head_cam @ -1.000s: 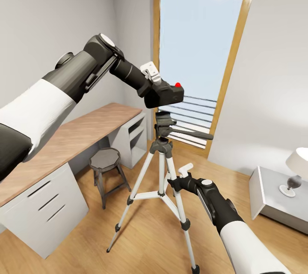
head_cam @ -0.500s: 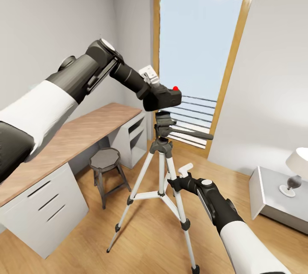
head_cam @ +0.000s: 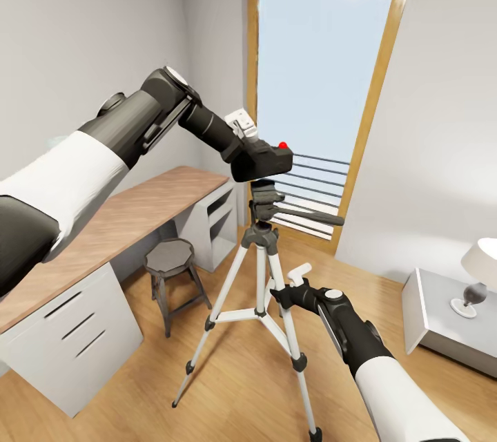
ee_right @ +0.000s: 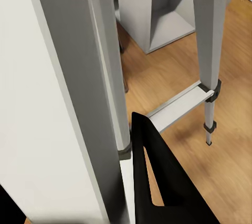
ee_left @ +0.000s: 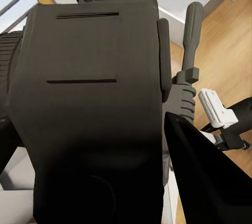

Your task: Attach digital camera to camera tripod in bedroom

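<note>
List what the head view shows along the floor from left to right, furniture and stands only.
Desk → stool → camera tripod → low grey side table with a lamp.

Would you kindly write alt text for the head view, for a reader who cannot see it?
The left hand holds the digital camera just above the camera tripod head, by a tall window. The right hand grips a tripod leg; a desk and stool stand to the left.
</note>
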You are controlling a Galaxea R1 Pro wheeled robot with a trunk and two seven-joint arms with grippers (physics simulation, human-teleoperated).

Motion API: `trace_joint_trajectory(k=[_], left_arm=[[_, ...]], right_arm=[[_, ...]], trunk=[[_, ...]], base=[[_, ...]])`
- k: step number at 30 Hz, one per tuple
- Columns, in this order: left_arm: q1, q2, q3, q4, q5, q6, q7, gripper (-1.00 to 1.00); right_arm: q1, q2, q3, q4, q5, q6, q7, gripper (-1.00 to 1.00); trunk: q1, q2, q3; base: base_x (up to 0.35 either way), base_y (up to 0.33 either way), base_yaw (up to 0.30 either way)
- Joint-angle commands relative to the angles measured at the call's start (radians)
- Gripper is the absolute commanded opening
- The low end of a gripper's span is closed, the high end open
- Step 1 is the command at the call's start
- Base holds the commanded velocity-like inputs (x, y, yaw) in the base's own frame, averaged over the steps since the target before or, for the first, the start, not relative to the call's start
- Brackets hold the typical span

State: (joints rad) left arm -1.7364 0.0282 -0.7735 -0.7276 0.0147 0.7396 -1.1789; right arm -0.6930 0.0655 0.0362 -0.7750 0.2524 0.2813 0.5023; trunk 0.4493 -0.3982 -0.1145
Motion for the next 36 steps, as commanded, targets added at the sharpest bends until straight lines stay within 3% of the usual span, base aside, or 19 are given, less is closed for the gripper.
trace_joint_trajectory(k=[1,8,21,36], left_arm=[[-0.002,0.001,-0.003,-0.001,0.001,0.005,-0.002,-1.00],[-0.002,0.000,-0.003,0.001,0.003,0.004,0.000,-1.00],[-0.002,-0.001,-0.003,0.015,0.044,0.002,0.001,-1.00],[-0.002,0.001,-0.003,0.011,0.044,-0.001,0.003,-1.00]], right_arm=[[0.000,0.001,-0.002,0.014,0.018,0.009,0.007,-1.00],[0.000,0.001,-0.002,0.014,0.018,0.009,0.007,-1.00],[0.000,0.001,-0.001,0.014,0.019,0.010,0.007,-1.00],[0.000,0.002,-0.001,0.015,0.019,0.009,0.008,-1.00]], trunk=[[0.001,-0.002,-0.002],[0.001,-0.002,-0.002],[0.001,-0.002,-0.002],[0.001,-0.002,-0.002]], base=[[0.000,0.000,0.000],[0.000,0.000,0.000],[0.000,0.000,0.000],[0.000,0.000,0.000]])
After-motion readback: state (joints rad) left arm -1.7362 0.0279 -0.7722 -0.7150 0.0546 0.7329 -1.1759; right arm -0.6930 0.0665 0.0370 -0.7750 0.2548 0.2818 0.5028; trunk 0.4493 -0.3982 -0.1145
